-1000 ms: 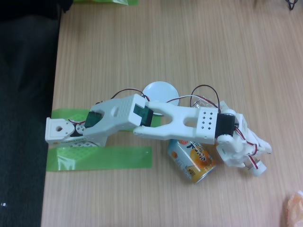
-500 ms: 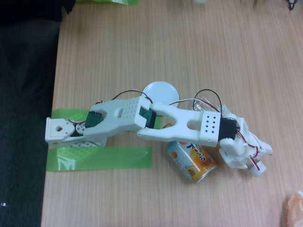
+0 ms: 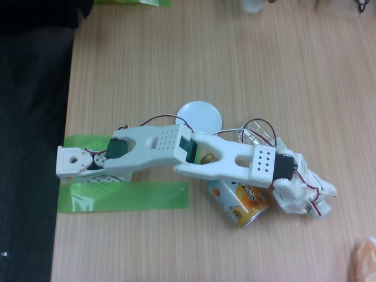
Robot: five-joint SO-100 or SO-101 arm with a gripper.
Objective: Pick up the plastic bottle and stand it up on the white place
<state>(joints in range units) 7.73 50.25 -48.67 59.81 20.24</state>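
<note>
Over the last second the arm (image 3: pixel 176 150) has sunk lower but barely moved sideways; its forearm still crosses part of the orange-and-blue can (image 3: pixel 238 202) and its wrist sits near the right edge of that can. The claw (image 3: pixel 305 197) hangs at lower right, past the can; seen from above, I cannot tell whether its fingers are spread or pressed together. The plastic bottle (image 3: pixel 251 132) shows as a clear patch just above the forearm, right of centre, mostly hidden. This looks like an approach to the grasp, with the bottle not yet lifted. The white plate (image 3: pixel 200 114) lies bare at centre. Count: one bottle, one can, one plate, three green tape strips (image 3: pixel 126 195) on the desk (image 3: pixel 235 59).
</note>
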